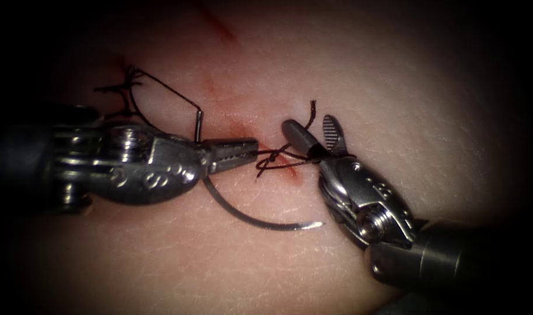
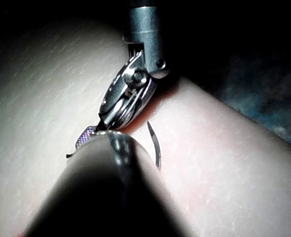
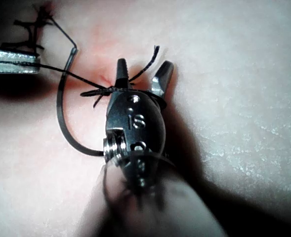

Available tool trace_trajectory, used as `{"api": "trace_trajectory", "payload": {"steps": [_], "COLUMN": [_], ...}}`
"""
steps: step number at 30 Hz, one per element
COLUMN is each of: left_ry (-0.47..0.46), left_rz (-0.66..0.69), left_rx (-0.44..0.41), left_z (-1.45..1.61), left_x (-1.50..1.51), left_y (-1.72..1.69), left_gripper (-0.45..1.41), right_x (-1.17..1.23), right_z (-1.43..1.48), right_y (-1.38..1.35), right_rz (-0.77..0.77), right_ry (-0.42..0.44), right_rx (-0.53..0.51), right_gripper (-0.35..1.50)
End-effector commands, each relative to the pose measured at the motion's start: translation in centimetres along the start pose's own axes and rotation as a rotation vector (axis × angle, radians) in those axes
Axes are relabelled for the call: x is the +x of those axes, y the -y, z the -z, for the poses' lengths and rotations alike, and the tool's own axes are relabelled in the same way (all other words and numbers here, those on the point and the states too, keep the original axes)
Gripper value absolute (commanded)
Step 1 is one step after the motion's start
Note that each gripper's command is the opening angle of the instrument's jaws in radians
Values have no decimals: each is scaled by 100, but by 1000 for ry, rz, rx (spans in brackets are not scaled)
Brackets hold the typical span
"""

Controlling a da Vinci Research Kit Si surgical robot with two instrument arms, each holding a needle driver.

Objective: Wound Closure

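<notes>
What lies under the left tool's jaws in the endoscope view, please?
The curved needle passes beneath the left tool, lying on the tissue, not in it. Its jaws are shut on thread. The needle's middle stretch is covered by the tool. The right tool is open, with thread between its jaws.

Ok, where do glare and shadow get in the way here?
Endoscope view: dark rim, glare on the left pincer, shut on the thread; right pincer open, thread between its jaws; needle lying on the tissue, not in it. Left wrist view: a dark shaft in front. Right wrist view: tissue brightly lit.
</notes>
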Motion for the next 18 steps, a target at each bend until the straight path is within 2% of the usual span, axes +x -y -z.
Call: {"api": "trace_trajectory", "payload": {"steps": [1,6,7,10,11,15,17,18], "left_ry": [-2,-6,-7,-8,-9,-10,-11,-11], "left_rz": [-1,-2,-3,-5,-6,-8,-9,-9], "left_rx": [3,2,1,1,0,0,0,0], "left_z": [-8,-8,-7,-6,-5,-5,-5,-5], "left_x": [5,5,4,3,3,1,0,0], "left_y": [3,2,2,1,0,0,0,0], "left_gripper": [-45,-45,-45,-45,-45,-45,-45,-45], "right_x": [-7,-9,-9,-10,-10,-9,-10,-10], "right_z": [-9,-20,-23,-26,-26,-26,-25,-25], "right_y": [5,12,15,19,19,19,19,19], "right_rz": [0,3,3,2,3,3,4,4], "right_ry": [2,39,52,56,62,68,68,72], "right_rx": [10,38,48,52,50,48,50,50], "right_gripper": [61,46,34,16,2,-6,-33,-35]}}
